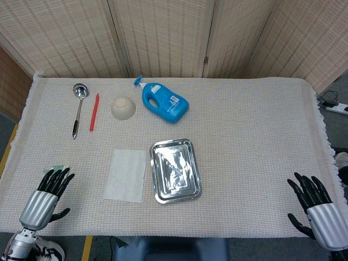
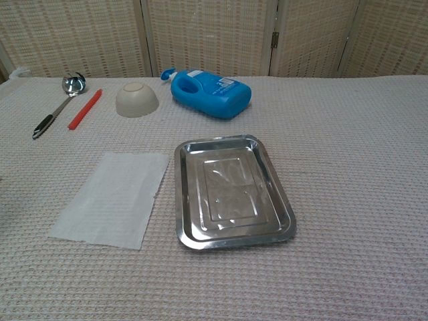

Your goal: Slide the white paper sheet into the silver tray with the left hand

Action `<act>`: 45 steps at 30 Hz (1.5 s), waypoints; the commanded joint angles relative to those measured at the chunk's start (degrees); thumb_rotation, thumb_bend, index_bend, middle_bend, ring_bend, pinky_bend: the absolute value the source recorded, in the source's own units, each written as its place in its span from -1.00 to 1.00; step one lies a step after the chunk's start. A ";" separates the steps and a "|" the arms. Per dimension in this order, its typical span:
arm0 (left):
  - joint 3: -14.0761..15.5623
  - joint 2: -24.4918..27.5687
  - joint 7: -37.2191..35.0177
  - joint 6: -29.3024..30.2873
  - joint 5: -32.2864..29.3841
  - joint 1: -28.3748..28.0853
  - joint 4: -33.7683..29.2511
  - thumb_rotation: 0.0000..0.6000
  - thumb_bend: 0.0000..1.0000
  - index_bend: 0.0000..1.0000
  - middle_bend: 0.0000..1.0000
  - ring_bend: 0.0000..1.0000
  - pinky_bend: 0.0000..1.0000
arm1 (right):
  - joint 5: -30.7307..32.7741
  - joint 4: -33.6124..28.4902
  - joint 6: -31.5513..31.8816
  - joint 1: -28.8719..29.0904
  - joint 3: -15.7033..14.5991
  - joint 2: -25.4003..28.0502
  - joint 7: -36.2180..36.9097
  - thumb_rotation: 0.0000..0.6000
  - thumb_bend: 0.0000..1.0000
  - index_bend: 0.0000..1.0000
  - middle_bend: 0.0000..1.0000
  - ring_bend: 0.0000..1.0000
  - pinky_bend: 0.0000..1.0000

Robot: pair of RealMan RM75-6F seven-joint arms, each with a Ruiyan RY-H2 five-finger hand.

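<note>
The white paper sheet (image 1: pixel 126 175) (image 2: pixel 112 198) lies flat on the cloth, just left of the silver tray (image 1: pixel 191 148) (image 2: pixel 275 175), which is empty. My left hand (image 1: pixel 48 195) hovers at the table's near left edge with its fingers spread, well left of the sheet and holding nothing. My right hand (image 1: pixel 316 209) hovers at the near right edge, fingers apart and empty, far from the tray. Neither hand shows in the chest view.
At the back of the table lie a ladle (image 1: pixel 78 109) (image 2: pixel 58 101), a red stick (image 1: pixel 94 112) (image 2: pixel 85 108), an upturned beige bowl (image 1: pixel 123 107) (image 2: pixel 137 99) and a blue bottle on its side (image 1: pixel 165 102) (image 2: pixel 210 93). A folding screen stands behind.
</note>
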 commanded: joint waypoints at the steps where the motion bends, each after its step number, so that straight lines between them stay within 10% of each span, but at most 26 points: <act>1: -0.01 -0.01 0.00 0.02 -0.05 0.03 0.04 1.00 -0.78 -1.00 -1.00 -1.00 -1.00 | 0.09 -0.07 -0.12 0.03 0.00 0.01 -0.02 1.00 -0.36 -1.00 -1.00 -1.00 -1.00; 10: 0.70 0.06 -1.15 -0.54 1.14 -0.49 -1.05 1.00 -0.78 -1.00 -1.00 -1.00 -0.99 | -0.02 0.17 0.34 -0.17 -0.10 0.18 0.53 1.00 -0.36 -1.00 -1.00 -1.00 -1.00; 14: 1.52 -1.99 -3.48 1.02 5.09 -1.36 1.40 1.00 -0.78 -0.92 -0.81 -0.92 -0.53 | -0.02 0.34 1.70 -0.54 0.25 0.12 1.37 1.00 -0.36 -1.00 -1.00 -1.00 -1.00; 24: 1.07 -12.64 -8.81 6.93 9.22 -1.96 15.50 1.00 -0.78 -0.41 0.91 0.76 0.98 | 2.01 0.76 -0.52 0.69 1.50 -1.58 0.71 1.00 -0.36 -1.00 -1.00 -1.00 -1.00; 45: 1.97 -25.08 -15.11 -1.24 6.03 -7.31 32.11 1.00 -0.41 0.03 1.00 1.00 1.00 | 3.53 1.57 4.53 -0.40 3.57 -1.32 6.49 1.00 -0.36 -1.00 -1.00 -1.00 -1.00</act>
